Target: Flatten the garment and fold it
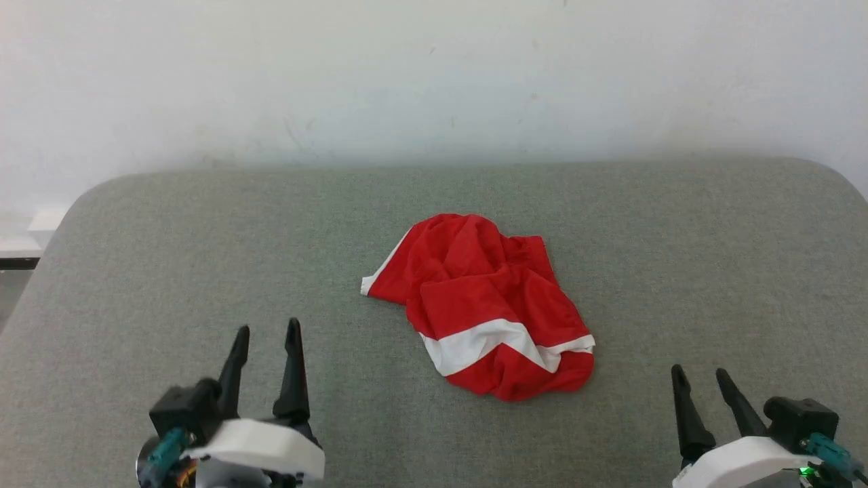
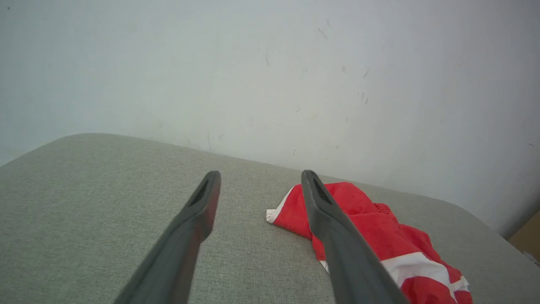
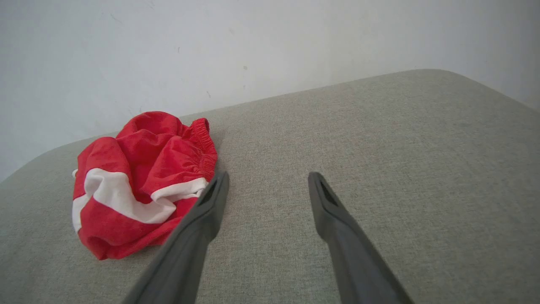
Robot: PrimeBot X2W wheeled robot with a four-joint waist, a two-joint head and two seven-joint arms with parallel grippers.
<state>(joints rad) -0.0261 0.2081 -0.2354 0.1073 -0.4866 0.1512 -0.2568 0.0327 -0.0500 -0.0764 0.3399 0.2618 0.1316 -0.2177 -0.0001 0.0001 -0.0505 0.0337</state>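
The garment (image 1: 485, 305) is a pair of bright red shorts with white stripes, lying crumpled in a heap at the middle of the grey padded surface (image 1: 203, 271). It also shows at the lower right in the left wrist view (image 2: 379, 236) and at the left in the right wrist view (image 3: 139, 181). My left gripper (image 1: 268, 332) stands open at the lower left, well short of the cloth, nothing between its fingers. My right gripper (image 1: 698, 374) is open at the lower right, apart from the shorts. Both pairs of fingers (image 2: 202, 202) (image 3: 320, 194) hover over bare fabric.
A pale wall (image 1: 434, 74) rises straight behind the padded surface. The surface has rounded far corners; beyond its left edge I see a strip of floor and a skirting (image 1: 20, 244). A brownish edge (image 2: 527, 240) shows past the right corner in the left wrist view.
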